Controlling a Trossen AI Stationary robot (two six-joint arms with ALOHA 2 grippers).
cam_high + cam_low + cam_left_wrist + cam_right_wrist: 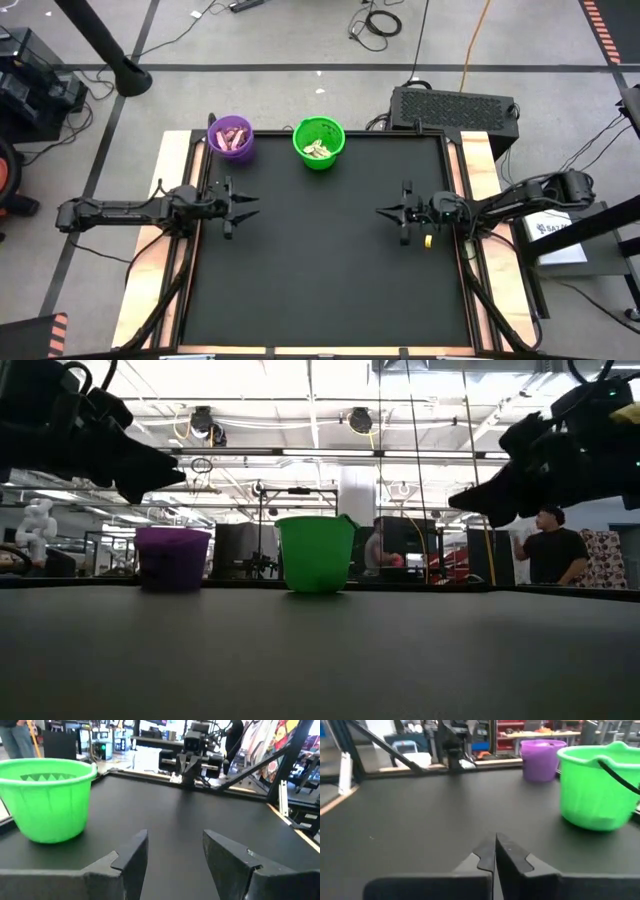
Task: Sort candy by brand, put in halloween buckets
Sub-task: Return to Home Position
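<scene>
Left gripper point(250, 205): my fingers point(132, 857) are spread apart with nothing between them. They sit above the mat near its left edge, tips aimed at my other hand.
Purple bucket point(214, 142): stands near my left fingers, off their far flank at the mat's back edge. Pink-red candy point(233, 136) lies inside it, so this brand sits in one pail.
Green bucket point(319, 166): just beside the purple one but apart from it, farther out past my left fingertips and well apart from my right ones. White-cream candy point(318, 150) lies inside, kept apart from the pink-red.
Mat point(320, 270): the wide black stretch between my two sets of fingertips. I see no wrapped bar lying on it, so I judge the sorting done and the job at its parking step.
Right gripper point(382, 212): my fingers point(512, 855) are pressed together on nothing, above the mat near its right edge, tips aimed back at my left hand.
Edges: both pails hug the back edge, out of the line between my fingertips, and the wooden border point(172, 180) lies behind each hand.
Open room: plenty between and in front of my fingers. Drawing back should meet nothing but my own cables.
</scene>
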